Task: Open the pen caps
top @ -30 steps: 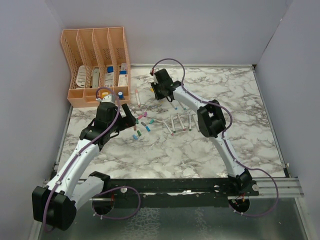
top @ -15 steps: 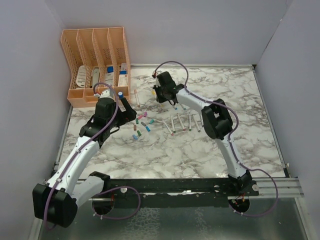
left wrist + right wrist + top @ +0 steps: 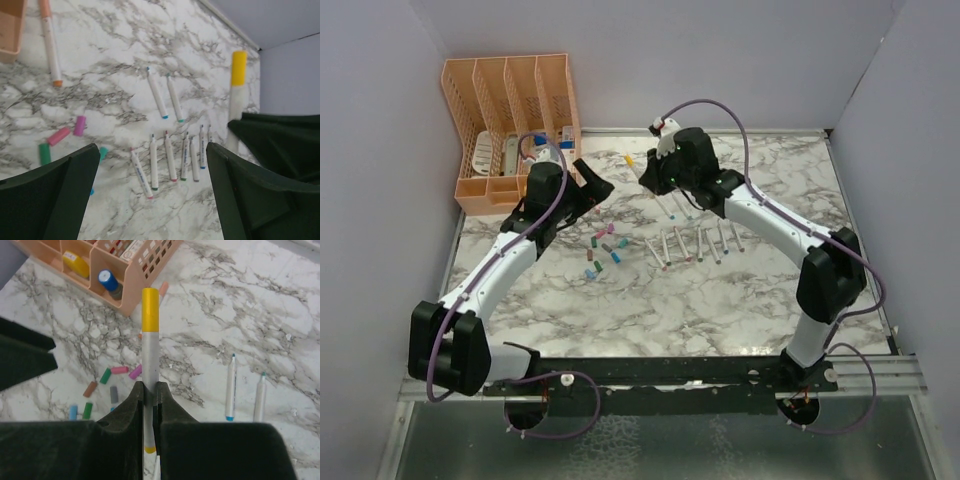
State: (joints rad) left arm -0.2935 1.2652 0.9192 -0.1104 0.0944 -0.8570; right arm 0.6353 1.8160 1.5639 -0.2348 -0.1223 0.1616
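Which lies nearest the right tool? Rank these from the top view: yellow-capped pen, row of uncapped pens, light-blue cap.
1. yellow-capped pen: gripped in the right tool.
2. row of uncapped pens: lower in view, slightly right.
3. light-blue cap: lower still, to the left.

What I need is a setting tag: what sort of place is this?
Probably a robot test cell: plain grey walls box in a marble-patterned table, with a black mounting rail along its near edge.

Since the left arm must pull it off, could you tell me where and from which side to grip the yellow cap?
I'd grip the yellow cap at mid-length, fingers across its round sides, coming side-on from the left. The right gripper is shut on the barrel below, so the cap sticks out free; the left gripper stands open beside it.
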